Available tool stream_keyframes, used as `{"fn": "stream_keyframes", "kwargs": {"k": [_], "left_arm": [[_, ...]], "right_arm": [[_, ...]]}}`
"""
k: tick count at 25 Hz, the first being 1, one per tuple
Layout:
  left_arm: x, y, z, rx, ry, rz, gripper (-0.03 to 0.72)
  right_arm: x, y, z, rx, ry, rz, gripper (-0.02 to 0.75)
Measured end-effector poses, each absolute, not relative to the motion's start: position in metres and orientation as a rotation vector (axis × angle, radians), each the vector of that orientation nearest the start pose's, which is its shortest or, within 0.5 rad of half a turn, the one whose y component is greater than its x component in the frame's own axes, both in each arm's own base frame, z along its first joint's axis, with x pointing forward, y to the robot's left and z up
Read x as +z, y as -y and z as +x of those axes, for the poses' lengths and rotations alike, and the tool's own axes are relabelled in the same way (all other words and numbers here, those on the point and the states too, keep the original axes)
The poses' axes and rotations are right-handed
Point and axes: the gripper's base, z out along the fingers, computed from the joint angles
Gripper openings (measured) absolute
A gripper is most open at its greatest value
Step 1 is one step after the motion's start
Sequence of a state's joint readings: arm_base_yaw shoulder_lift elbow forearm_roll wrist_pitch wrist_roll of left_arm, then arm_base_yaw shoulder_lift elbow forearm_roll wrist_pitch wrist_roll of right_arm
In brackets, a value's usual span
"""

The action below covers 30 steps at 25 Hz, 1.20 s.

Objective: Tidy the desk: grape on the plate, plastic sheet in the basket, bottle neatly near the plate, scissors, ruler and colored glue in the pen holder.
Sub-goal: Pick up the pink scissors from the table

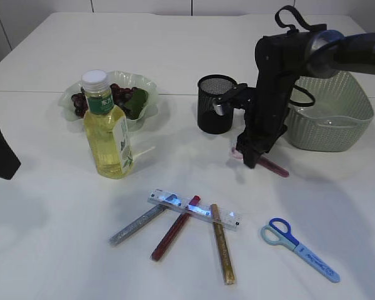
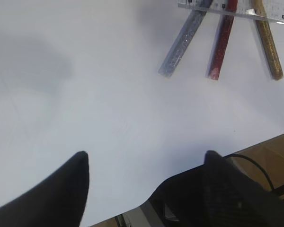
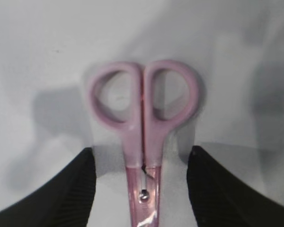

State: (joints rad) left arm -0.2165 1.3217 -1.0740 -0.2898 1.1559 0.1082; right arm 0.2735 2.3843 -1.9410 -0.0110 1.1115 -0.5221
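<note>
The right hand (image 3: 141,189) is partly open, its black fingers (image 3: 57,194) on both sides of the pink plastic scissors (image 3: 143,118) lying on the white worktop (image 1: 337,194), not squeezing them. The left hand (image 2: 144,163) is open and empty.

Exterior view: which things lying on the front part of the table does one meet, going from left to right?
Silver glue stick → red glue stick → gold glue stick → blue scissors. The ruler lies across the three sticks, so it has no clear place.
</note>
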Motion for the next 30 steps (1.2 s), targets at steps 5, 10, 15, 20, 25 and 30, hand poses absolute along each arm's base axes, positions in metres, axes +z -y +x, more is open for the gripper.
{"fn": "stream_keyframes", "kwargs": {"k": [5,10,15,20,25,30], "left_arm": [[0.3034,0.0754,0.2323,-0.423,-2.844,0.343,0.541],[0.3034,0.0754,0.2325,-0.423,-2.842,0.342,0.541],[0.3034,0.0754,0.2325,-0.423,-2.842,0.342,0.541],[0.3034,0.0754,0.2325,-0.423,-2.842,0.342,0.541],[0.3034,0.0754,0.2325,-0.423,-2.842,0.342,0.541],[0.3035,0.0755,0.2326,-0.425,-2.840,0.341,0.541]], "right_arm": [[0.1316,-0.1209,0.4684,-0.021,-2.814,-1.148,0.477],[0.1316,-0.1212,0.4685,0.006,-2.816,-1.131,0.477],[0.1317,-0.1227,0.4681,0.031,-2.818,-1.120,0.477],[0.1318,-0.1236,0.4684,0.044,-2.814,-1.112,0.477],[0.1315,-0.1252,0.4680,0.073,-2.817,-1.099,0.476],[0.1316,-0.1267,0.4676,0.098,-2.818,-1.088,0.476]]}}
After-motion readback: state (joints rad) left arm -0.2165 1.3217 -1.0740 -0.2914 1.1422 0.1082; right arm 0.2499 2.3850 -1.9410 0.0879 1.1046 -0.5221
